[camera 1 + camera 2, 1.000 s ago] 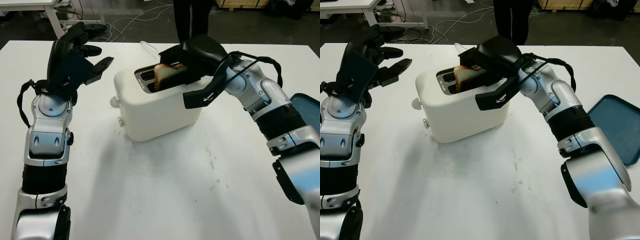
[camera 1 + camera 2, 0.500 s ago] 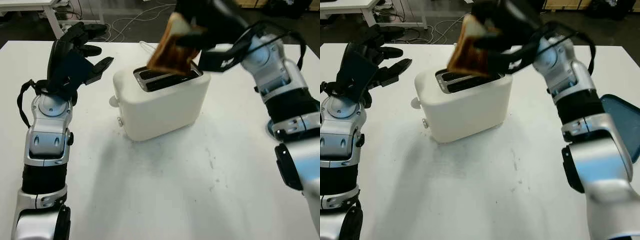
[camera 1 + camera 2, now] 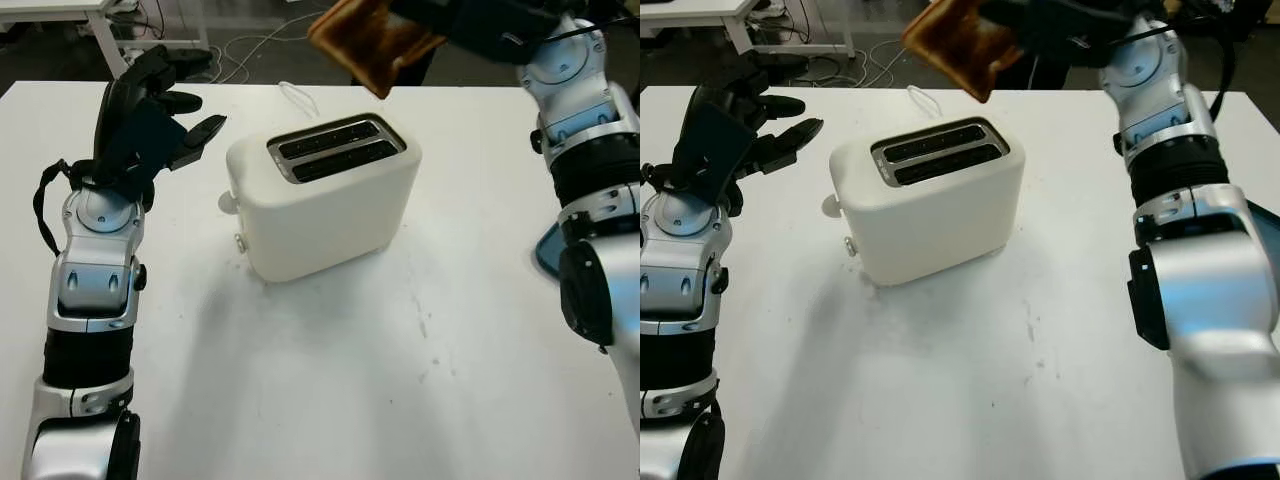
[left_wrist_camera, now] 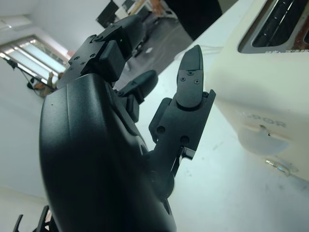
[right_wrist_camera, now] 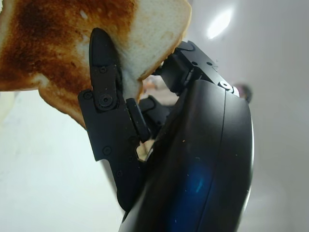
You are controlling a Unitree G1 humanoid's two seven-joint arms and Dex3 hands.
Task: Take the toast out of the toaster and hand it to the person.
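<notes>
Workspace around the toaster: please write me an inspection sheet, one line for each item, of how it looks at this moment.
Surface: white table, with small dark specks in front of the toaster.
Job's things: white two-slot toaster stands mid-table, both slots without bread; browned toast is held high above and behind it.
Clutter: blue tray at the table's right edge, mostly hidden by the right arm.
Hands: right hand shut on the toast, raised over the table's far side; left hand open, in the air left of the toaster.
Cables: white toaster cord behind the toaster; loose cables on the floor.
Surroundings: person's dark legs beyond the far edge; white desk frame far left.
</notes>
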